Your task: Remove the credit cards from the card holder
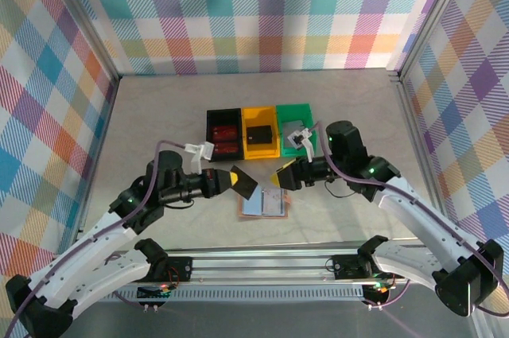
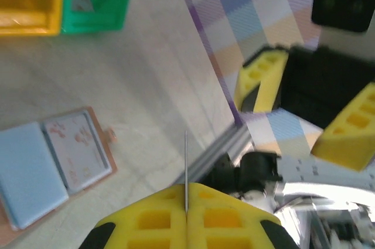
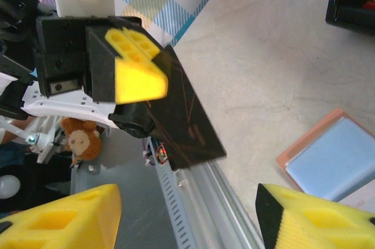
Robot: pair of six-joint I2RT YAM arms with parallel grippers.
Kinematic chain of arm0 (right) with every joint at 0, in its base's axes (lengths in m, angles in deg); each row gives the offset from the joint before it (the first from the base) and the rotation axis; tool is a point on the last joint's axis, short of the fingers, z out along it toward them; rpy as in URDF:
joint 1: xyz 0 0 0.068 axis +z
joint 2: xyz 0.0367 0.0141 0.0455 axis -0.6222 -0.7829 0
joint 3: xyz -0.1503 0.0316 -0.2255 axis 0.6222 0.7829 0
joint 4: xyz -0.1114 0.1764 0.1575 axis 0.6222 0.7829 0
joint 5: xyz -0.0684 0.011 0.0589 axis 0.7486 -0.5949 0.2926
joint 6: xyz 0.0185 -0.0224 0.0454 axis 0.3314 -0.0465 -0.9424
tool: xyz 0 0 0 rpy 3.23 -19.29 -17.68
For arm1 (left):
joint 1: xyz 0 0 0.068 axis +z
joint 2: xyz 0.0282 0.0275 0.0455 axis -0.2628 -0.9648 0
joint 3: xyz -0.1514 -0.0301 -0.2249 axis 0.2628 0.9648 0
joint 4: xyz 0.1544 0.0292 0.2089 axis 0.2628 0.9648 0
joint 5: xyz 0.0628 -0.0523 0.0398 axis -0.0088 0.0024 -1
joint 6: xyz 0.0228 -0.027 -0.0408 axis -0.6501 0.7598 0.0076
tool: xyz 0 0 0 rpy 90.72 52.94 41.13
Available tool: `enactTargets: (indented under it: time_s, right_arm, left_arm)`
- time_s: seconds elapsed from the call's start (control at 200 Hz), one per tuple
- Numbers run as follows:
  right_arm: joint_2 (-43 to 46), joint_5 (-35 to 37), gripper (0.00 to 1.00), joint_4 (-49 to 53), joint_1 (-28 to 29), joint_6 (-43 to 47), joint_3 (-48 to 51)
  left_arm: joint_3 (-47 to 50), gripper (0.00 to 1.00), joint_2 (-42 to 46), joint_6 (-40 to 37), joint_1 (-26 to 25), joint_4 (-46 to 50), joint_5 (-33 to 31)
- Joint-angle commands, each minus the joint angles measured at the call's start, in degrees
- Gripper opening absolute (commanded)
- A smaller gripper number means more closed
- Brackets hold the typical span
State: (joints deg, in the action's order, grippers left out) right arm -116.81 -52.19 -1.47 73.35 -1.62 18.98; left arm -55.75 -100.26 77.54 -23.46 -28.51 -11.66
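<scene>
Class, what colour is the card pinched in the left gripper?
Black card with faint reddish lines; right wrist view shows it best.

Pale grey table. Card holder near front edge, lying open flat (blue-grey pockets up). Farther back, black bin, yellow bin, green bin, side by side in a row.
</scene>
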Motion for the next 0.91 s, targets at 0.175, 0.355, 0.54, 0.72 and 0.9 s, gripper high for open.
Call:
enactTargets:
  time_s: [0.175,0.355,0.54,0.72,0.9]
  right_arm:
    - [2.0,10.7,0.62,-39.2,6.4,-22.3,17.5]
    - [-2.6,17.7,0.62,-43.8,13.3,-21.0,17.1]
    - [-7.8,19.8,0.62,-48.3,13.4,-22.6,17.2]
    - [-10.8,20.7,0.6,-51.7,13.4,-23.0,16.1]
    - [-12.9,18.9,0.55,-52.0,13.4,-22.2,13.5]
  left_arm:
    - [7.7,0.0,3.2,14.6,0.4,-15.5,-12.5]
    - [10.2,0.0,1.7,17.3,-0.3,-21.7,-12.4]
    - [13.0,0.0,3.0,19.3,-1.4,-25.4,-13.7]
    - [15.3,0.0,4.0,20.2,-3.4,-26.9,-14.3]
    - [16.9,0.0,4.3,20.5,-5.4,-28.6,-15.5]
